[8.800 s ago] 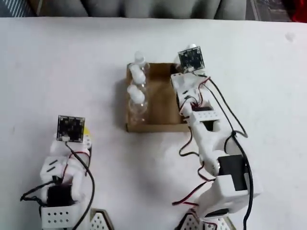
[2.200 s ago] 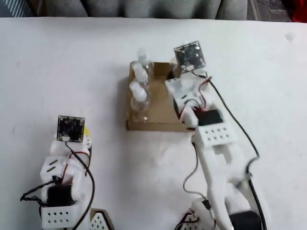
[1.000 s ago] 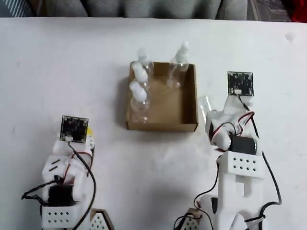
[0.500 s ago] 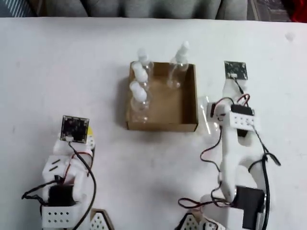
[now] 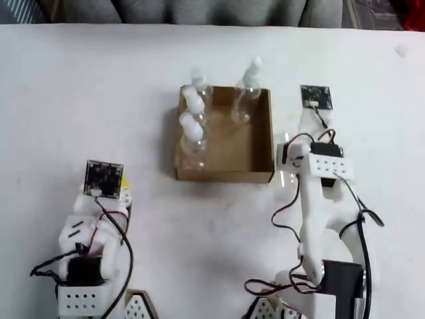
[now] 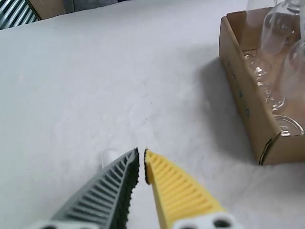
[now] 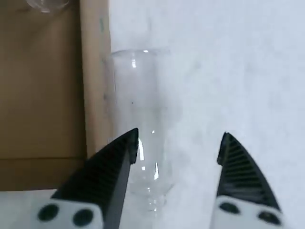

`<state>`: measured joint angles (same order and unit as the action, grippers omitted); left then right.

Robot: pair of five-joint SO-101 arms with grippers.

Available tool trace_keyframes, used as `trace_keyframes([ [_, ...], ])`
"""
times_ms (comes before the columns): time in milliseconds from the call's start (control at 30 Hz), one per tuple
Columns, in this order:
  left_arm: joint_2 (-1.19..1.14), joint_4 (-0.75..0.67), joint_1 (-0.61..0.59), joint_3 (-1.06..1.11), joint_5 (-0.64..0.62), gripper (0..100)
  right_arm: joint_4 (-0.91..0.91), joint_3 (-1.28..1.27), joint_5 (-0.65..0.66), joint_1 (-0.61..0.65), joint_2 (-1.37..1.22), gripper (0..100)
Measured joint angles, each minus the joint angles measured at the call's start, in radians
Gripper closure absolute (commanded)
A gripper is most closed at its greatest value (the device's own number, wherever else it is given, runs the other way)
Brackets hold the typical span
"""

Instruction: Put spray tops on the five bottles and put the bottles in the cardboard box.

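One bottle [image 7: 143, 95] beside cardboard box [image 7: 93, 95]: clear in right wrist view, faint overhead; right tool [image 7: 180, 133] spread, left tool [image 6: 141, 151] clenched.

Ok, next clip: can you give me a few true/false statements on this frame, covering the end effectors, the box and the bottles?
1. The right end effector is open. True.
2. The left end effector holds a bottle. False: it is shut on nothing, over the bare table.
3. A bottle lies on the table outside the box, right beside its wall. True.
4. The box is empty. False: several bottles stand in it.
5. The left end effector's fingers are both black. False: one is grey, the other yellow.
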<state>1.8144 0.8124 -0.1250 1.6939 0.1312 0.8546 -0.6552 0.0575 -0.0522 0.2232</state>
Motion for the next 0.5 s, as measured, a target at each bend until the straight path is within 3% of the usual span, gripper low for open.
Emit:
trace_keyframes([
  [233,0.000,0.000,0.000,0.000,0.000,98,0.058,0.000,-0.029,0.052,-0.006,77.2],
  [500,0.000,0.000,0.000,0.000,0.000,98,-0.060,0.011,-0.032,0.038,-0.143,77.2],
])
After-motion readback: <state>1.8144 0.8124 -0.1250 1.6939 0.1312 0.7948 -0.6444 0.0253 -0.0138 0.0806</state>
